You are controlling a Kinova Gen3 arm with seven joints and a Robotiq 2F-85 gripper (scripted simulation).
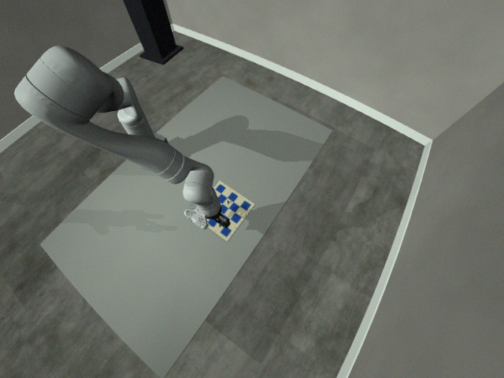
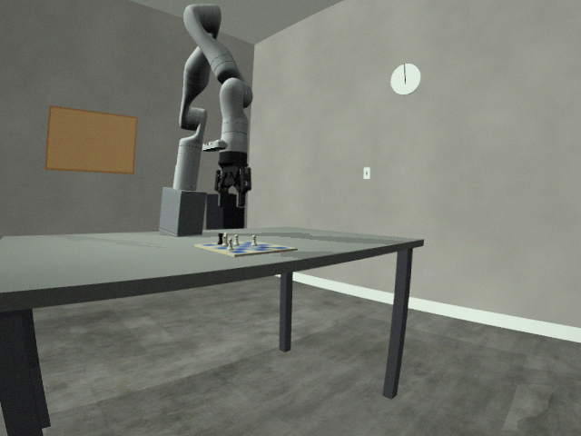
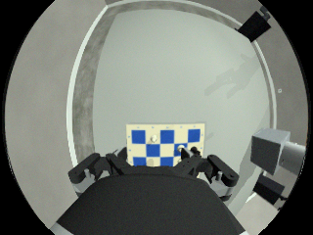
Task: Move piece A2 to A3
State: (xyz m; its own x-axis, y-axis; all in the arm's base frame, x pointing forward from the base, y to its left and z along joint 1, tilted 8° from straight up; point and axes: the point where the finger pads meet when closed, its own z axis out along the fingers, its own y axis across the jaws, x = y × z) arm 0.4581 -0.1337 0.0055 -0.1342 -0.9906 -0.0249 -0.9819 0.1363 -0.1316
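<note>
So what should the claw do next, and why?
Probably lower straight down. The gripper hangs open and empty, well above the chessboard, touching none of the small pieces standing there. Which piece sits on A2 is too small to tell.

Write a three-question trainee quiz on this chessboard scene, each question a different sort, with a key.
1. True or false: the gripper is shut on a chess piece.
2. Multiple choice: the chessboard lies on A) the floor, B) the table, C) a shelf.
3. Fill in: in the exterior view the gripper hangs ____ the board, touching no piece.

Key: 1 false, it is open and holds nothing; 2 B; 3 above.
</note>
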